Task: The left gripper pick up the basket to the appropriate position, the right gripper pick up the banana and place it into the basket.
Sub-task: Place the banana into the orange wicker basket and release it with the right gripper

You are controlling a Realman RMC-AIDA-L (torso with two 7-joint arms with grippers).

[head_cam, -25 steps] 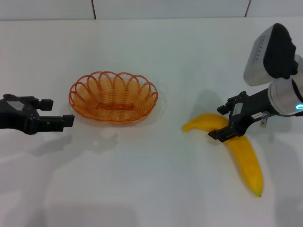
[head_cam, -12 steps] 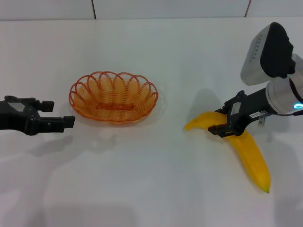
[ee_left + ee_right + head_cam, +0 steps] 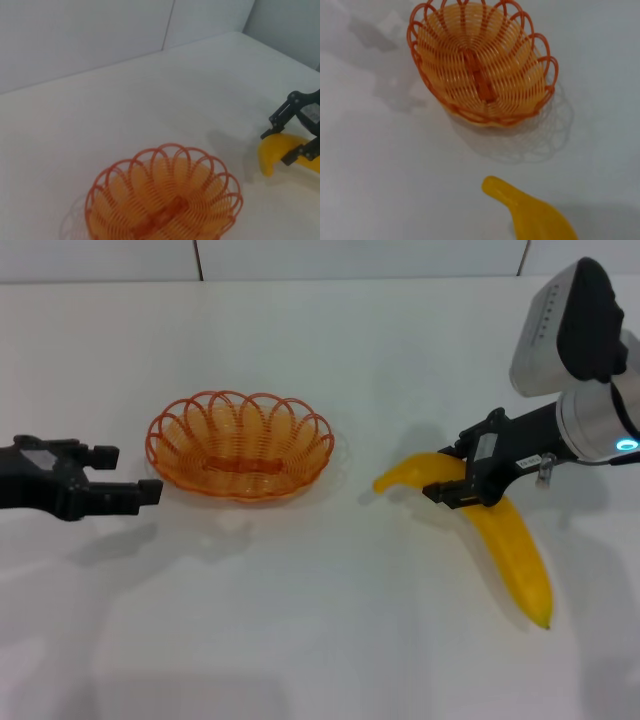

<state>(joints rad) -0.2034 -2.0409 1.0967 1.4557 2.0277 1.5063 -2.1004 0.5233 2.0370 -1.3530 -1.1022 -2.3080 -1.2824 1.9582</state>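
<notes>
Right gripper point(image 3: 462, 483) is clamping its jaws around the banana point(image 3: 505, 540) near the curved end, and going by its shadow on the table point(image 3: 320, 640) the banana looks like it's hanging just off the surface, well to the right of the basket point(image 3: 240, 444). So the grab is done; carrying it over and dropping it in is what's left. Left gripper point(image 3: 125, 478) is hovering just left of the basket, jaws spread and holding nothing. Banana's big, smooth, yellow, longer than the empty orange wire basket.
</notes>
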